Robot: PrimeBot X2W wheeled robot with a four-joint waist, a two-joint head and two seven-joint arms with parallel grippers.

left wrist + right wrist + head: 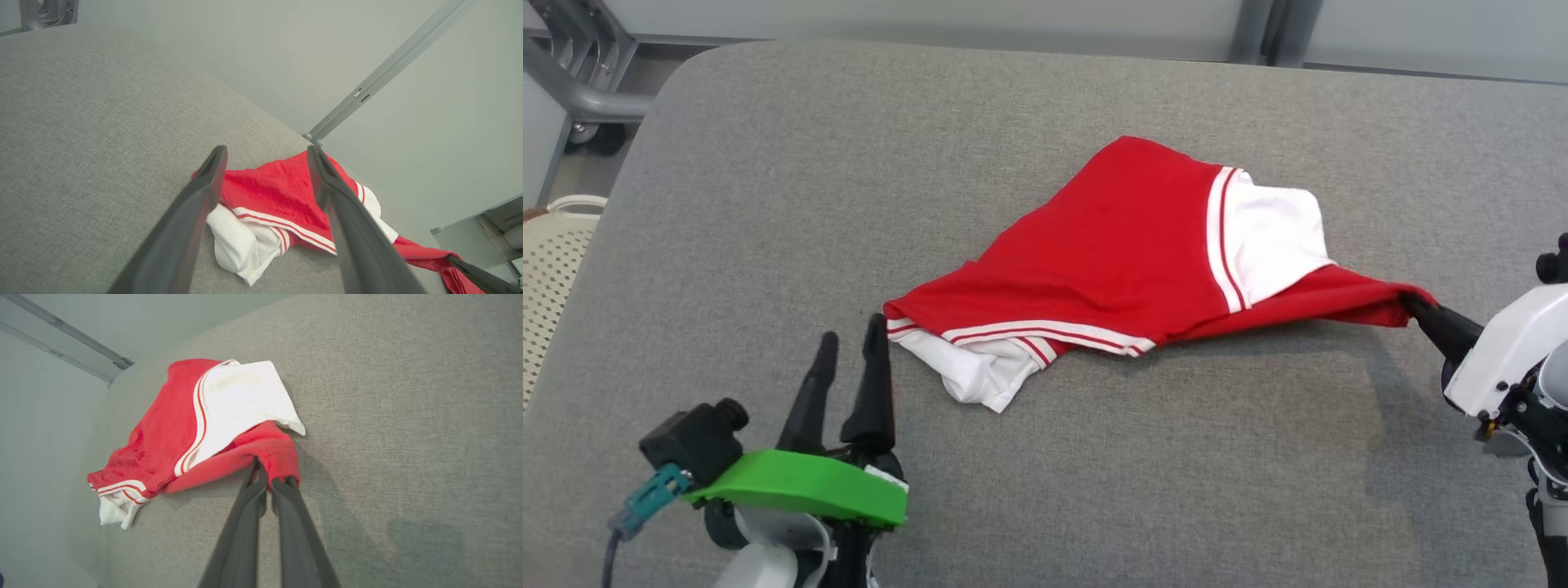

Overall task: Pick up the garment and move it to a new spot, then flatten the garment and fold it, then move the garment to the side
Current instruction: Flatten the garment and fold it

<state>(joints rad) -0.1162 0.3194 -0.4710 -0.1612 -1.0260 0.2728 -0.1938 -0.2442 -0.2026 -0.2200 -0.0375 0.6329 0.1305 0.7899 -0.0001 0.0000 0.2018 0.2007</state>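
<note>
A red garment [1111,253] with white panels and white-red stripes lies crumpled on the grey padded table [768,204]. My right gripper [1414,309] is shut on its red right corner, which is pulled out and lifted slightly off the surface. In the right wrist view the two fingers pinch the red fabric [269,457] at their tips [267,482]. My left gripper [854,339] stands open just left of the garment's lower-left corner, the inner fingertip close to the striped hem. In the left wrist view the garment [269,192] lies between and beyond the spread fingers [212,171].
A cream perforated basket [551,269] sits off the table's left edge. A grey metal frame with a wheel [580,98] stands at the back left. Pale wall panels run behind the table's far edge.
</note>
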